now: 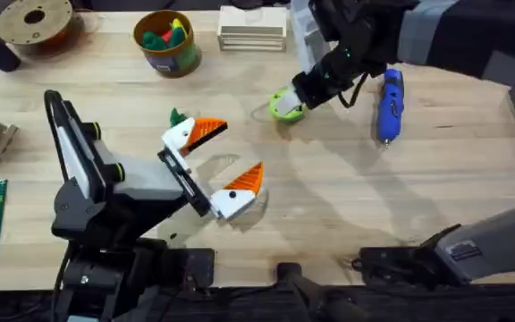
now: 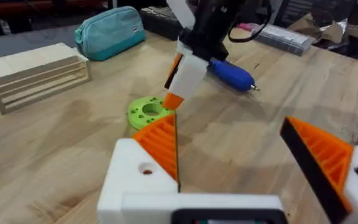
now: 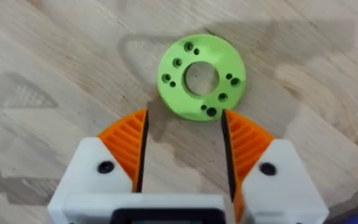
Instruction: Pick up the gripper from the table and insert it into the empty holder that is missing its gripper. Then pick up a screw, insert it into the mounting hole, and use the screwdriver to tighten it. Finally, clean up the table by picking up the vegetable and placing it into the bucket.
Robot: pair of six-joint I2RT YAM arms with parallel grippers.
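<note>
The pale wooden table (image 1: 374, 197) carries everything. From 5 o'clock the right arm reaches far up to about 1 o'clock, and its right gripper (image 1: 295, 95) hangs right over a bright green round disc with a centre hole (image 3: 202, 76). Its jaws stand apart, the orange ribbed pads (image 3: 128, 144) just short of the disc's rim and not touching it. At 7 o'clock the left gripper (image 1: 231, 154) lies low near the table's middle, its jaws spread wide on nothing.

The small round bucket with a yellow-brown rim (image 1: 166, 55) sits at 11 o'clock, well apart from both grippers, with bright toy pieces inside. The blue pen-shaped electric screwdriver (image 1: 389, 105) lies flat at 2 o'clock, just beyond the right gripper. The small dark green toy vegetable (image 1: 178, 116) sits tight beside the left gripper's far finger; whether they touch cannot be told.

The danger, as it looks: that disc is the piece to grip, and closing here would clamp nothing. A sideways sweep of the right arm could nudge the round screwdriver into rolling. Any swing from the left gripper could flick the vegetable away.
</note>
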